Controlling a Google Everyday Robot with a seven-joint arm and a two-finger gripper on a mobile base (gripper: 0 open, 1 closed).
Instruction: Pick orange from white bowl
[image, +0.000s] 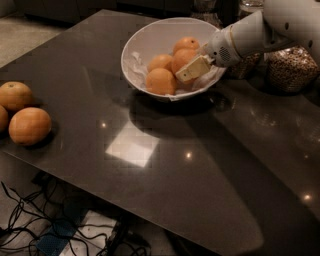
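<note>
My fingers (189, 71) are down inside the white bowl (150, 37), on its right side, reaching in over the rim from the right. Only one cream pad shows, lying flat against the oranges, and though my fingers are shut, I cannot tell whether they have hold of anything. My white arm (260, 30) slants up and off toward the far right corner of the worktop (200, 170).

The bowl sits near the far edge, about midway along it. It has crinkled white lining and four oranges in view. The front orange (161, 81) is nearest the bowl's near rim. A second orange (159, 62) is just behind it. A third orange (186, 44) is at the back. A fourth orange (183, 57) touches my pad from behind.

Three loose oranges (29, 126) are grouped at the left edge, well apart from the bowl. A glass jar of nuts (291, 69) stands by the far right edge, behind my arm. Cables (20, 220) lie on the floor below the near left edge.
</note>
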